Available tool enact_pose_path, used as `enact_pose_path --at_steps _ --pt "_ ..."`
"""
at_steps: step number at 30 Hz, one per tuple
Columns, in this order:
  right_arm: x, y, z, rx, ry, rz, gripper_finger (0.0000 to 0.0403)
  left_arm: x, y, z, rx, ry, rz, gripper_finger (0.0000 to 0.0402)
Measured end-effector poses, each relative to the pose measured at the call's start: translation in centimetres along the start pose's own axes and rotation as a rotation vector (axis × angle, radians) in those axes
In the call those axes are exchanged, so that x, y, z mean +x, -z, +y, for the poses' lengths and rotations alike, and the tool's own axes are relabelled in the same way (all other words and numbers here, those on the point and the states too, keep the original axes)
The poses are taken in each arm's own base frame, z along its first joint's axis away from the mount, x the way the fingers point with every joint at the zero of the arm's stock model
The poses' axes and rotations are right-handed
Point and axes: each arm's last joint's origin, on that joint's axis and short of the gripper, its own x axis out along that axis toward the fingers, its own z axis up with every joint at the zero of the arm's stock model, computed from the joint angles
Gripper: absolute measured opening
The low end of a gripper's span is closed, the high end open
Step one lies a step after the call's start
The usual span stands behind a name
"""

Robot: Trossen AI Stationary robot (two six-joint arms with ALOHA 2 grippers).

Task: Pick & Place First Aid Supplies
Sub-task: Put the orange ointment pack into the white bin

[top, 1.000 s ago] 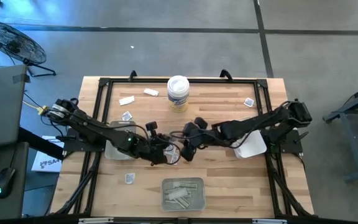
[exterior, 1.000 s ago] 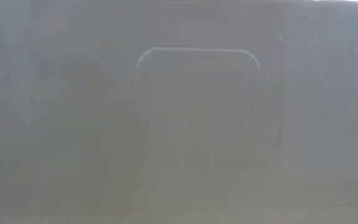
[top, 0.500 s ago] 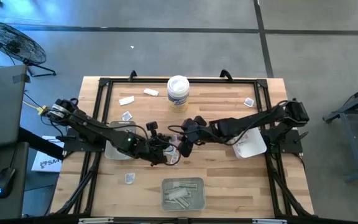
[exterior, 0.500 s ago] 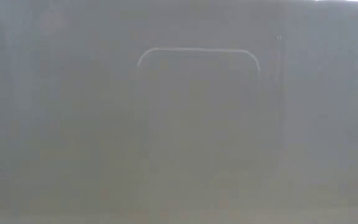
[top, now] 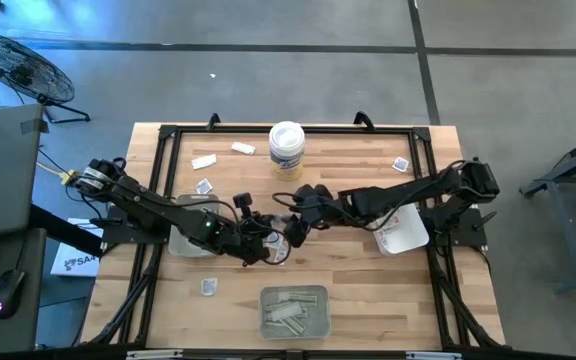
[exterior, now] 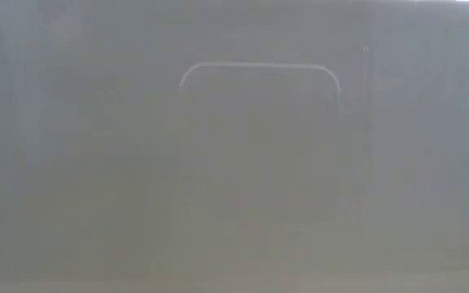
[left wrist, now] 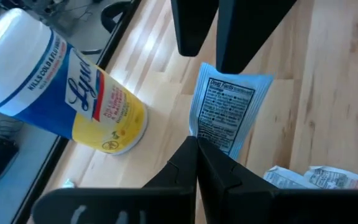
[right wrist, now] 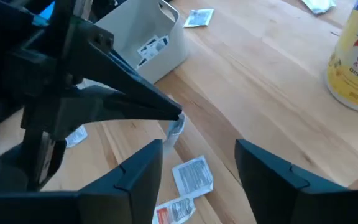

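High view: both arms met near the table's middle. The left gripper (top: 273, 243) and right gripper (top: 293, 228) sat close together, but this view could not resolve the packet between them. The white tub (top: 286, 150) stood upright toward the far edge. Loose packets lay near it (top: 205, 161), (top: 243, 148), another at the far right (top: 400, 164), and one near the front (top: 208, 287). The front tray (top: 294, 310) held pale strip wrappers.

Left wrist view: the left gripper's (left wrist: 196, 144) fingers were pinched together on one end of a blue-edged printed packet (left wrist: 227, 112), held above the table (left wrist: 328, 93). The right arm's two dark fingers (left wrist: 194, 28) stood just beyond the packet's other end, jaws apart, not clamping it.

Right wrist view: the right gripper (right wrist: 199, 160) was spread wide, empty. More packets lay on the wood below (right wrist: 192, 175), and one inside a grey tray (right wrist: 149, 47).

Low view: only a blank grey haze, nothing readable.
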Motion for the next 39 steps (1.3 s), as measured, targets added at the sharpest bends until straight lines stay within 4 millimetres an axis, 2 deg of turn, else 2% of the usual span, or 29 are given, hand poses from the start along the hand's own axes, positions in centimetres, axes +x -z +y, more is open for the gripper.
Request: enact_pose_path --at_steps 7,15,21,26,39 --pt "0.4 0.0 0.0 0.041 -0.011 -0.006 0.0191 0.0 -0.2 0.1 0.007 -0.033 -0.024 0.0000" --pt "1.3 -0.2 0.4 0.039 -0.062 -0.039 0.0138 0.3 -0.4 0.5 0.044 -0.086 -0.030 0.0000" --pt "1.2 -0.2 0.3 0.016 -0.043 -0.045 0.0107 0.3 0.5 0.7 0.082 -0.105 0.029 0.0000" --pt "1.1 -0.5 0.2 -0.012 -0.045 -0.055 0.0116 0.3 0.5 0.7 0.061 -0.105 0.035 0.0000" --pt "1.1 -0.7 0.2 -0.078 -0.024 -0.090 0.0175 0.9 -0.6 1.1 0.017 -0.111 -0.030 0.0000"
